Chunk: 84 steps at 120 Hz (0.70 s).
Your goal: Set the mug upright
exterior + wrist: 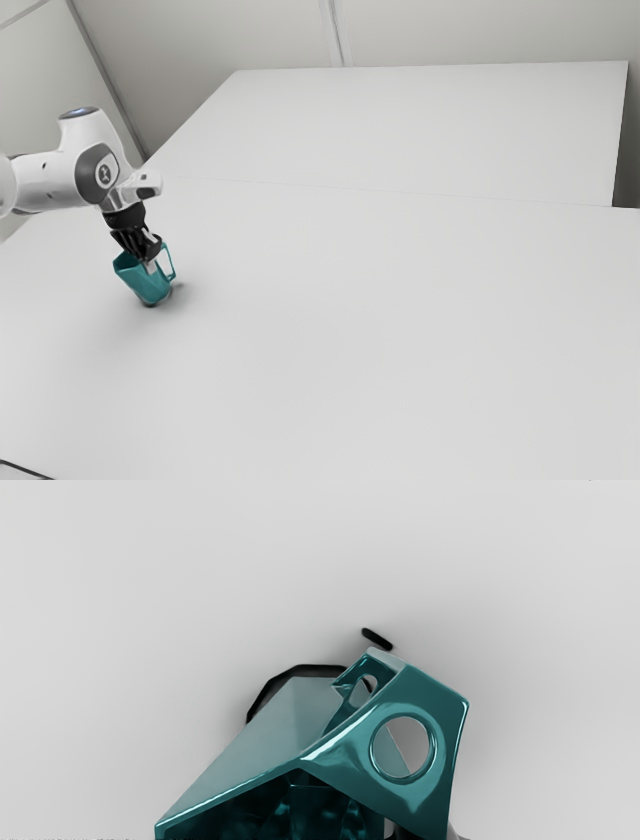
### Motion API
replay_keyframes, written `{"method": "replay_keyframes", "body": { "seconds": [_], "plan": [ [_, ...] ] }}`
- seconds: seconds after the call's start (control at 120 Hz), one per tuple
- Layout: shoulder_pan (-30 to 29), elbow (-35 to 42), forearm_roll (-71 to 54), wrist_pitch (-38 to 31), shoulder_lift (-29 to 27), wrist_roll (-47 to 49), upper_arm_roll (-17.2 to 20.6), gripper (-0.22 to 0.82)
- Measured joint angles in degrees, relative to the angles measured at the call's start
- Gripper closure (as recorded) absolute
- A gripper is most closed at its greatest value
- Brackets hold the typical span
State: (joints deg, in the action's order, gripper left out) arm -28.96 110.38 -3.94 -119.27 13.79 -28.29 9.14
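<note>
The teal mug [146, 281] is tilted in the exterior view, its mouth raised toward the exterior view's left and its base low, close to the table. Its angular handle [170, 262] is on the exterior view's right side. My gripper [150, 262] reaches down to the mug's upper part beside the handle and is shut on it. From the wrist view, the mug [260, 735] shows its dark mouth, a flat side and the handle with a round hole. Dark parts of my gripper [425, 833] appear on both sides of the handle piece; the rest of the grasp is hidden.
A broad white table [360, 330] extends around the mug, with another white surface [430, 125] behind it. A thin dark cable [25, 470] lies at the exterior view's lower left corner.
</note>
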Motion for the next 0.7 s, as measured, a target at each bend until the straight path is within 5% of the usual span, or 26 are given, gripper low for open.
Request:
{"method": "replay_keyframes", "body": {
  "seconds": [0.308,0.5,0.7],
  "plan": [
    [0.1,0.1,0.0,-0.2,-0.3,4.3,0.1,0.23],
    [1.3,-8.1,-0.1,4.7,-2.0,6.2,0.5,0.09],
    [1.8,-16.3,1.3,18.1,-9.0,9.7,6.1,0.04]
  ]
}}
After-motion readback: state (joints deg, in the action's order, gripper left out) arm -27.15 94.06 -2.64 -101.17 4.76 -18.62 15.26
